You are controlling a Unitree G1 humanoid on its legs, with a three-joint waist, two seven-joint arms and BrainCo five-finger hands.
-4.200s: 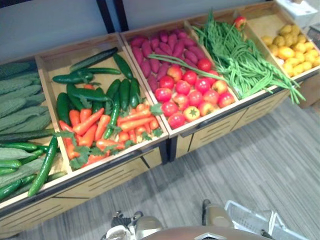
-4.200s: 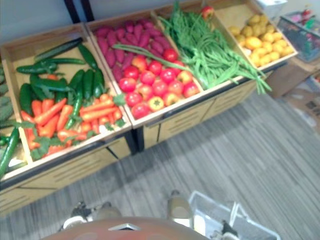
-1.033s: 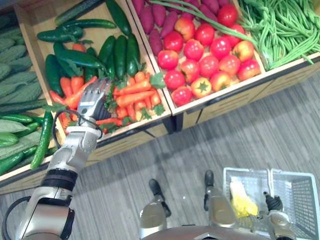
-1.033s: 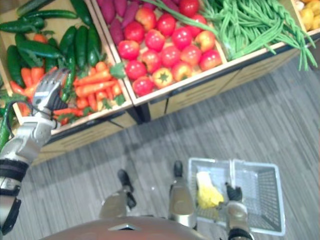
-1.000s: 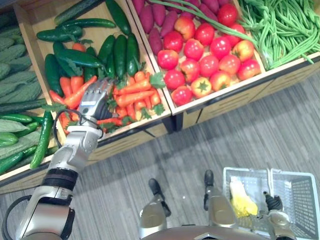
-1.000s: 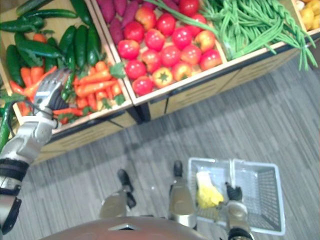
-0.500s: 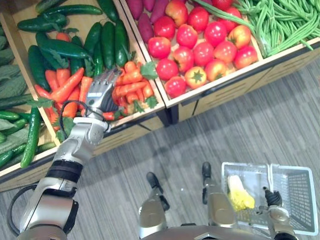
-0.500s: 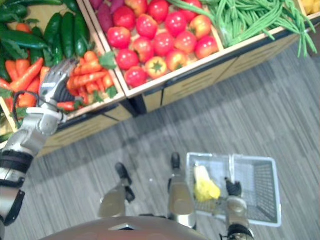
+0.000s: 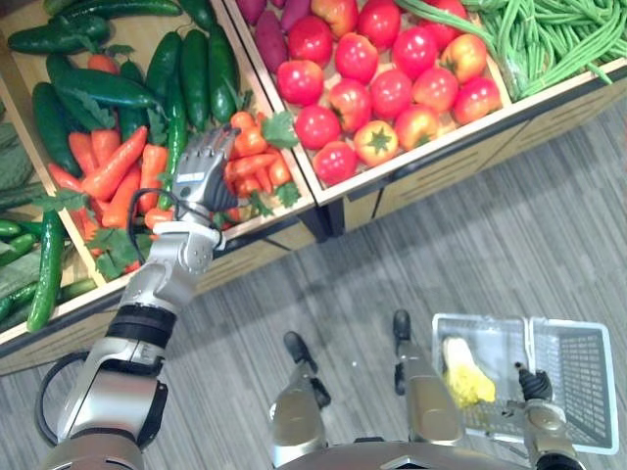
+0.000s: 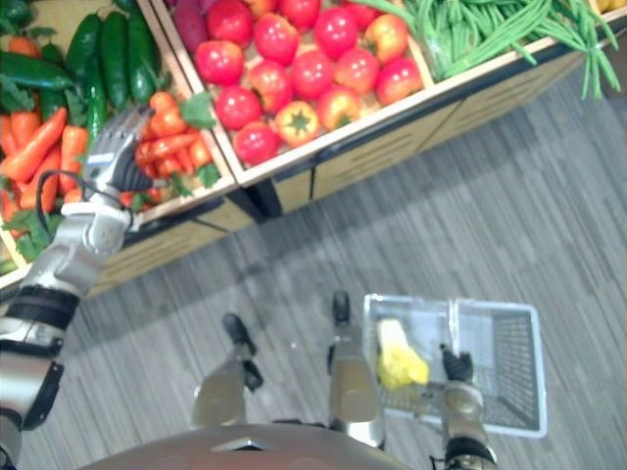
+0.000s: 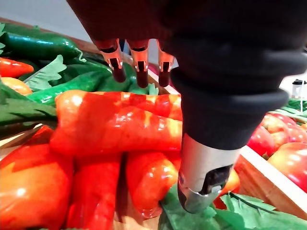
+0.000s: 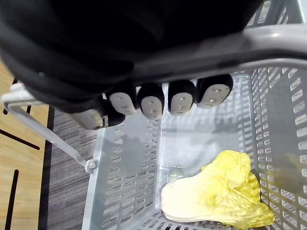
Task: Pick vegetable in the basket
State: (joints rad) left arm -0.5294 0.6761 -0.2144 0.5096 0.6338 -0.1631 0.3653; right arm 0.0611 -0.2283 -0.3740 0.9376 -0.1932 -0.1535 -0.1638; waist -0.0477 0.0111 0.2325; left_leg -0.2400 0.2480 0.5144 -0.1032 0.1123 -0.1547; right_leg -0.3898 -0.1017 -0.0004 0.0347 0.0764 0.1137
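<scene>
Hovering close over smooth orange carrots [image 9: 116, 171] in a wooden crate [image 9: 245, 257], the left robot hand [image 9: 201, 178] has straight, spread fingers. Glossy dark cucumbers [image 9: 191, 69] share that crate; round red tomatoes [image 9: 392, 93] fill the next. The right robot hand [image 12: 153, 103] is curled round the handle [image 12: 201, 52] of a perforated plastic basket [image 12: 124, 191] holding one crinkled pale-yellow cabbage [image 12: 216, 191].

left hand [image 11: 225, 86] fingers [image 11: 138, 60] straight above top carrot [image 11: 115, 127] | cucumbers [image 11: 38, 45] behind | tomatoes [image 11: 292, 163] past wooden divider [image 11: 261, 179]
</scene>
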